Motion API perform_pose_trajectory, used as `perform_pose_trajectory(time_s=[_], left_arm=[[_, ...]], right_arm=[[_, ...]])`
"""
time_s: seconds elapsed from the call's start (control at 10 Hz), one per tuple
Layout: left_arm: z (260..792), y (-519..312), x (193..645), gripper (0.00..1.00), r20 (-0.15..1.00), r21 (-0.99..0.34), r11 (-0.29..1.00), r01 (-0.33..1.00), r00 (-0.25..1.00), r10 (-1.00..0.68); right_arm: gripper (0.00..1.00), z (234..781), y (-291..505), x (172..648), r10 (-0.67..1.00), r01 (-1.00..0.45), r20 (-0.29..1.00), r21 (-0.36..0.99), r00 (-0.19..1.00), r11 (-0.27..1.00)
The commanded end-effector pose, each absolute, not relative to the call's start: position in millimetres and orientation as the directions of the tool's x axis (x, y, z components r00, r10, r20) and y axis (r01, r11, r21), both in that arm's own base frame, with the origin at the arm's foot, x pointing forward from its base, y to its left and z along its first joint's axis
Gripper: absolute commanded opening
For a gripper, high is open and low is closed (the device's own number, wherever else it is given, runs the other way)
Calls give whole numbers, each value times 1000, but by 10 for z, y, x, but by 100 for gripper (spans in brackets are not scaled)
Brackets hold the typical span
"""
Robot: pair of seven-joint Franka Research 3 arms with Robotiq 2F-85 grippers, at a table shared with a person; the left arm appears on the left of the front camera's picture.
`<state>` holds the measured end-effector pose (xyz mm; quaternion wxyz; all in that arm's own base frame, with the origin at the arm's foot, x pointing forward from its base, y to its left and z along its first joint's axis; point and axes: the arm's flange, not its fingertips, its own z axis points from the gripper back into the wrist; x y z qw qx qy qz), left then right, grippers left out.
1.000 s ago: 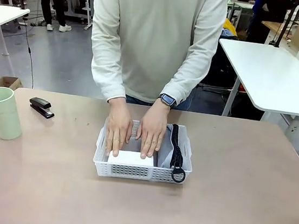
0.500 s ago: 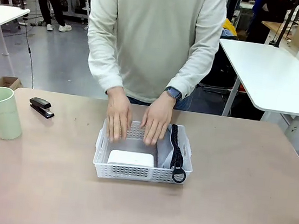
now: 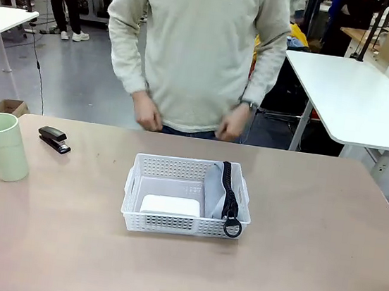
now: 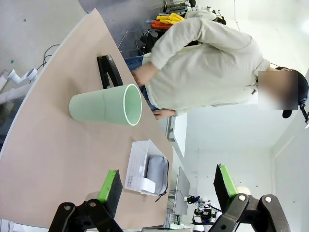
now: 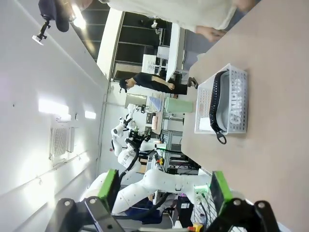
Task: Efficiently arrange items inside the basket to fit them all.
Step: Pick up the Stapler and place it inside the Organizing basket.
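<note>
The white perforated basket (image 3: 132, 217) sits mid-table. Inside it, the white rounded box (image 3: 170, 206) lies at the front left, and the grey pouch (image 3: 216, 191) stands on edge along the right side with its black strap (image 3: 230, 196) draped over the front rim. The pale green cup (image 3: 1, 145) stands at the far left, and the small black stapler (image 3: 54, 139) lies beside it. My left gripper (image 4: 166, 189) is open, high above the table, facing the cup (image 4: 106, 105) and stapler (image 4: 109, 71). My right gripper (image 5: 164, 189) is open too, far from the basket (image 5: 235, 104).
A person stands at the far side with both hands (image 3: 147, 115) held at waist height, off the table. White tables (image 3: 357, 94) stand behind on the right and left. A cardboard box (image 3: 9, 107) sits on the floor at the left.
The person's hands, pressing the white box into the basket a second ago, lifted out and drew back to the waist. The box and pouch stay put.
</note>
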<state>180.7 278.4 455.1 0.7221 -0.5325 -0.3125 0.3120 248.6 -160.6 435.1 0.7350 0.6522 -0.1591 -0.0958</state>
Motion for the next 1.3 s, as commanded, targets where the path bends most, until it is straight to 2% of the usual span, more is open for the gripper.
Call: perform_pose_trajectory(time_s=[0.0,0.3,0.4,0.5,0.7,0.9,1.1,1.2], left_arm=[[4559,2781,1811,100,137,-967,240,-90,609,781],[4551,2784,1807,100,119,-964,238,-118,610,783],[4740,2743,1763,100,155,-937,313,-153,621,768],[5024,2633,1829,100,212,-915,389,-105,694,688],[5587,2195,2280,100,344,-768,637,-65,797,497],[5817,1780,2785,100,359,-634,772,-54,863,355],[5570,1376,3053,100,277,-580,813,-43,929,247],[5903,1488,2824,100,362,-638,769,-39,866,344]], right_arm=[[100,4393,-1582,2481,-360,-57,92,993,929,106],[100,4393,-1582,2481,-360,-57,92,993,929,106],[100,4393,-1582,2481,-360,-57,92,993,929,106],[100,4393,-1582,2481,-360,-57,92,993,929,106],[100,4393,-1582,2481,-360,-57,92,993,929,106],[100,4393,-1582,2481,-360,-57,92,993,929,106],[100,4393,-1582,2481,-360,-57,92,993,929,106],[100,4393,-1582,2481,-360,-57,92,993,929,106]])
